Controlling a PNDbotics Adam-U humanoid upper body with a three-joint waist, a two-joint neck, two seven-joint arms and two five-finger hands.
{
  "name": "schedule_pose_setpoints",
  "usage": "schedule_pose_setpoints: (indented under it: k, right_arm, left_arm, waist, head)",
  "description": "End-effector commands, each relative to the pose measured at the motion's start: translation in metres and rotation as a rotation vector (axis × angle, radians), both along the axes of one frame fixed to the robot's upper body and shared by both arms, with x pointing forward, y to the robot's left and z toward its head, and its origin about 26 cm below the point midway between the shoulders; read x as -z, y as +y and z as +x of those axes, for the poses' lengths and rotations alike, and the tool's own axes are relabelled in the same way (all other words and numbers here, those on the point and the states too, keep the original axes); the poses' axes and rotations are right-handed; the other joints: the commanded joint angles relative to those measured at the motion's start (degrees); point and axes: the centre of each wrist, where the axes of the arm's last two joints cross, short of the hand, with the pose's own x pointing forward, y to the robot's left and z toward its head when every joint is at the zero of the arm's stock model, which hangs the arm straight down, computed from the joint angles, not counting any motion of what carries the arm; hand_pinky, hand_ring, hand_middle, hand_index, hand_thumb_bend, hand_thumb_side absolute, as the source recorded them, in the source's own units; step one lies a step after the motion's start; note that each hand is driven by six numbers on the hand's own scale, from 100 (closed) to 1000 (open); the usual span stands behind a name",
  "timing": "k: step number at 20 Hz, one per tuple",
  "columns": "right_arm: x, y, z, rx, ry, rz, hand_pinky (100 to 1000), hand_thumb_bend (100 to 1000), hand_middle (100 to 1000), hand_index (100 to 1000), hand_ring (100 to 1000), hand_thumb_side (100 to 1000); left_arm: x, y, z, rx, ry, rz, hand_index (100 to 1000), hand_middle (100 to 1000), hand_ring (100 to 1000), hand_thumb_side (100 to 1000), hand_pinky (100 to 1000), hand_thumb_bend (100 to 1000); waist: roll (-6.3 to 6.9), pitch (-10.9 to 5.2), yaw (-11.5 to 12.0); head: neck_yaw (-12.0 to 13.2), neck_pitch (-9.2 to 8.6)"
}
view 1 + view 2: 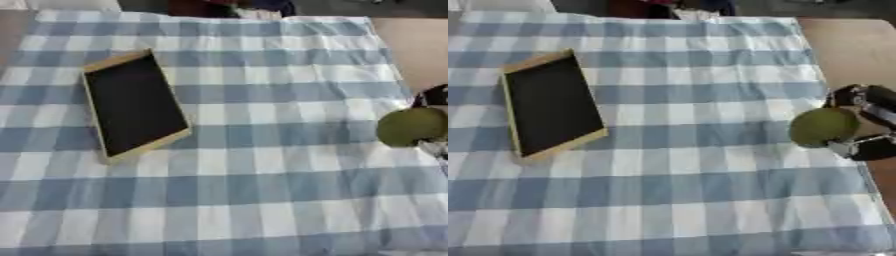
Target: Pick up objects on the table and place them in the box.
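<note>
Left eye view
Landmark: a shallow rectangular box with a pale wooden rim and a dark, black inside (134, 106), lying askew on the blue-and-white checked cloth (262, 190) that covers the worktop.
Box contents: nothing shows inside it.
Task's thing: a round, dull olive-green ball-like fruit (411, 126), well apart from the box, out at the cloth's right edge.
Right hand: only a dark sliver of it shows beside the fruit at the picture's edge; its hold cannot be read here.
Left hand: not seen.

Right eye view
Box: the same wooden-rimmed box (549, 105), far to the left of the fruit, its dark floor bare.
Task's thing: the green fruit (822, 127) sits at the cloth's right border, where bare brown worktop (850, 45) begins.
Right hand: the black and silver right hand (871, 125) is on the fruit's far side from the box; its fingers (849, 96) curl round it above and below, so it has hold of the fruit.
Lift: whether the fruit is clear of the cloth, I cannot tell.

Progress
Done: as I judge it, only the grasp of this fruit.
Left: carrying it across the cloth to the box and setting it inside; no other loose object shows on the cloth.
</note>
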Motion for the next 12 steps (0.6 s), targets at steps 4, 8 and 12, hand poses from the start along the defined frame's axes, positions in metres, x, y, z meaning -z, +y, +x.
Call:
schedule_pose_setpoints:
  k: [4, 8, 12]
  right_arm:
    - [-0.073, 0.041, 0.004, -0.164, -0.194, -0.038, 726, 100, 526, 625, 604, 100]
    - [-0.106, 0.092, 0.018, -0.308, -0.262, -0.068, 717, 101, 534, 633, 605, 100]
    - [-0.127, 0.151, 0.035, -0.413, -0.334, -0.07, 699, 115, 539, 637, 606, 100]
  left_arm:
    - [-0.011, -0.001, -0.001, 0.012, -0.022, 0.03, 844, 736, 516, 505, 668, 100]
    - [-0.011, -0.002, 0.0, 0.025, -0.021, 0.03, 844, 736, 516, 504, 668, 100]
    - [-0.011, -0.004, 0.001, 0.035, -0.02, 0.025, 844, 736, 516, 504, 668, 100]
  waist:
    - [-0.12, -1.24, 0.83]
    - [-0.14, -1.55, 1.75]
    - [0.02, -1.68, 2.54]
  head:
    - [-0.89, -0.07]
    - [-1.7, 0.04]
    - [-2.5, 0.19]
